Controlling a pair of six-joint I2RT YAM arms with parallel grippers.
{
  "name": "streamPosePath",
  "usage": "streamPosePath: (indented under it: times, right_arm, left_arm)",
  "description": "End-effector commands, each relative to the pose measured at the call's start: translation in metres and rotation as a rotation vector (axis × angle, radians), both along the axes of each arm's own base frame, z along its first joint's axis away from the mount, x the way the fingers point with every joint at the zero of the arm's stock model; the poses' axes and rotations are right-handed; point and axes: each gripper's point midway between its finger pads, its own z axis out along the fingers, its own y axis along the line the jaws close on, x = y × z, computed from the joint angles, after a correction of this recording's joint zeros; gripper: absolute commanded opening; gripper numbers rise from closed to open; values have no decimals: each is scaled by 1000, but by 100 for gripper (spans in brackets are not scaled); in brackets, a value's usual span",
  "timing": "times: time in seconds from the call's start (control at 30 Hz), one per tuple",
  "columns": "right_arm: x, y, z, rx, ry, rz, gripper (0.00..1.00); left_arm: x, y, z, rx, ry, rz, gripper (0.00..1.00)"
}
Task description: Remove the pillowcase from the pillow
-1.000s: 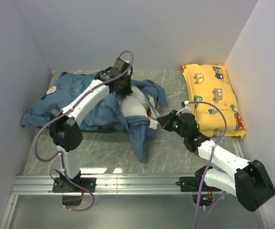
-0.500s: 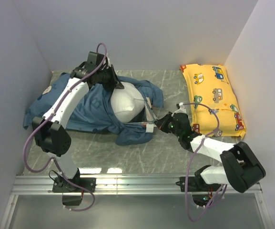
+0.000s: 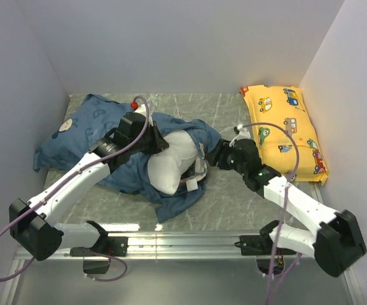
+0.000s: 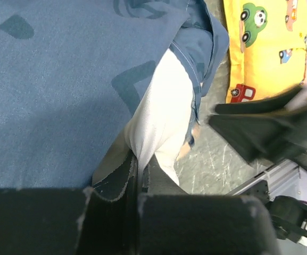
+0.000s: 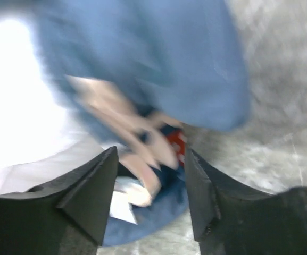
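- Two grippers meet at the middle of the table [image 3: 247, 197]: your left gripper [image 3: 158, 141] sits on the far-left edge of the bared white pillow [image 3: 170, 164], and your right gripper [image 3: 216, 156] is just beside its right edge
- Your left fingers [image 4: 116, 180] are pressed together. In the left wrist view white cloth narrows into the seam between them, so I judge they pinch the pillow
- Your right fingers [image 5: 89, 186] stand spread and hold nothing. The blue hem and a small white label [image 5: 125, 206] lie straight ahead, between the tips and just beyond them
- The pillowcase [image 3: 84, 124] is bunched round the pillow with its bulk trailing left. The bared part of the pillow runs lengthwise from near-left to far-right
- The hem is nearer your right arm, so the next grip looks like that arm's job
- You can read no writing: the label is blurred, the pillowcase shows only a mouse face [image 3: 67, 124], and the yellow car-print pillow [image 3: 285, 130] shows only cartoon cars
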Motion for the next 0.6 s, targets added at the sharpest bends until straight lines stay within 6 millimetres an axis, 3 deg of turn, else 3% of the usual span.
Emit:
streamPosePath:
  times: [0.0,0.03,0.13,0.23,0.3,0.33,0.4,0.43,0.47,0.5,0.57]
  right_arm:
    - [-4,4,51,-45,-133,33,64]
    - [-2,6,64,-62,-164,30,66]
    - [-2,27,66,-127,-153,74,69]
    - [7,39,47,-186,-89,90,69]
    - [20,30,30,-250,-49,32,65]
    - [27,25,31,-266,-43,8,62]
    - [45,1,27,-297,-16,-91,46]
    - [51,-9,29,-306,-14,-130,36]
    - [57,-21,29,-322,-15,-176,20]
    - [61,-29,29,-324,-13,-200,14]
    - [73,-51,30,-322,-1,-266,7]
  left_arm:
    - [6,-15,49,-124,-163,16,0]
    - [2,-17,50,-117,-170,19,0]
    - [-6,-24,55,-115,-182,4,0]
    - [-14,-25,60,-109,-190,-1,0]
    - [-24,-25,63,-107,-191,-12,0]
    - [-28,-24,58,-99,-184,-12,0]
    - [-40,-19,60,-104,-189,-23,0]
    - [-45,-15,50,-89,-174,-22,0]
    - [-50,-12,48,-88,-172,-30,0]
    - [-59,-5,53,-104,-187,-37,0]
    - [-71,0,44,-94,-183,-74,0]
